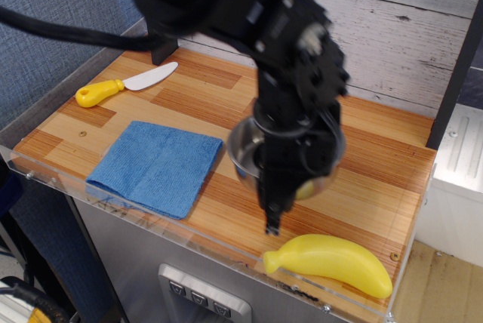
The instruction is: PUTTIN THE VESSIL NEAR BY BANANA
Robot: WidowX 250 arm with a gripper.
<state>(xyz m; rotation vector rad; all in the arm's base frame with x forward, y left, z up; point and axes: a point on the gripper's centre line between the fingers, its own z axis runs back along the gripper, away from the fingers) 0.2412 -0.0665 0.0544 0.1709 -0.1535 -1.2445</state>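
The shiny steel saucepan (pixel 245 149) is held in the air by my black gripper (pixel 278 187), which is shut on its rim. It hangs over the right middle of the wooden tabletop (pixel 362 157), just above and behind the yellow banana (pixel 330 261). The banana lies at the front right edge. The arm hides most of the pan; its wire handle is not visible. The pan's wall reflects a patch of yellow.
A blue cloth (pixel 156 165) lies at the front left. A toy knife (pixel 121 86) with a yellow handle and white blade lies at the back left. A grey plank wall stands behind, a dark post (pixel 453 74) at the right edge.
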